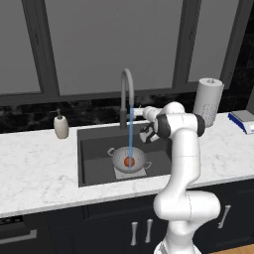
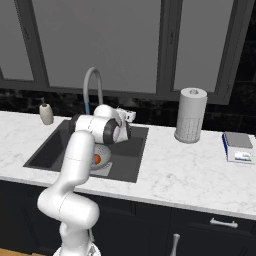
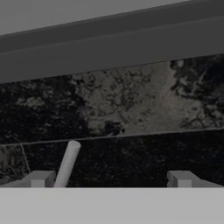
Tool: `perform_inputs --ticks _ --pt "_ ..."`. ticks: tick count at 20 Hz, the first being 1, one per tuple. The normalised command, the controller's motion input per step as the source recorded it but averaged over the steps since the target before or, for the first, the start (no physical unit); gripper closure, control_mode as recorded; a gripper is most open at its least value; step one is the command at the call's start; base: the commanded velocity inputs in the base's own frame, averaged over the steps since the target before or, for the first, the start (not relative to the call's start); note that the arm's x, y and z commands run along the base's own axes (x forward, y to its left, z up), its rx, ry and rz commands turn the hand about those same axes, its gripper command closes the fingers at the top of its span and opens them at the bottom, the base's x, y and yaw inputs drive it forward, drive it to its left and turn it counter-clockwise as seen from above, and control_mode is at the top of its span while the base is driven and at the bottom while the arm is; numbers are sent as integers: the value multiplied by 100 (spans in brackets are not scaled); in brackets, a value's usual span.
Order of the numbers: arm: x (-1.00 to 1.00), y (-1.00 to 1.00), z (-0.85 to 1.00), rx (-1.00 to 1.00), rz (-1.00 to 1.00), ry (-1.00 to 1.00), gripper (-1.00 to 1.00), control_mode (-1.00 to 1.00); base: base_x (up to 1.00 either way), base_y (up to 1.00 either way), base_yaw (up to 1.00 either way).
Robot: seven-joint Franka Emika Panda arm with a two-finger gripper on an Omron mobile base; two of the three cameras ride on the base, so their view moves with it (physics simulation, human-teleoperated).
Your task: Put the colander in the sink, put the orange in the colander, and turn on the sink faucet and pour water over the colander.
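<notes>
White-armed robot's gripper (image 3: 109, 181) is hovering spread beside the grey gooseneck faucet (image 1: 127, 94); water is pouring over the holed silver colander (image 1: 130, 159) holding the small orange (image 1: 129, 161) in the dark sink (image 1: 94, 149), so the task looks finished.

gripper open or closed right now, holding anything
gripper: open, holding nothing; a thin grey handle stands by one finger.

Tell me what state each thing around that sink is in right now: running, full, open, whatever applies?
sink faucet: on, a blue stream falls from the spout.
colander: upright in the sink, under the stream.
orange: inside the colander.
sink: holds the colander.
claw: open, holding nothing, a pale rod beside one finger.
paper towel roll: upright on the counter.
soap dispenser: upright, left of the sink.
</notes>
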Motion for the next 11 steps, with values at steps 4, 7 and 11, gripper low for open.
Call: perform_inputs --ticks 4,7,11 --pt "0 -86 -2 4 0 0 -100 -100 0 0 0" --pt "0 -75 0 3 0 0 -100 -100 0 0 0" --pt "0 -59 0 2 0 0 -100 -100 0 0 0"
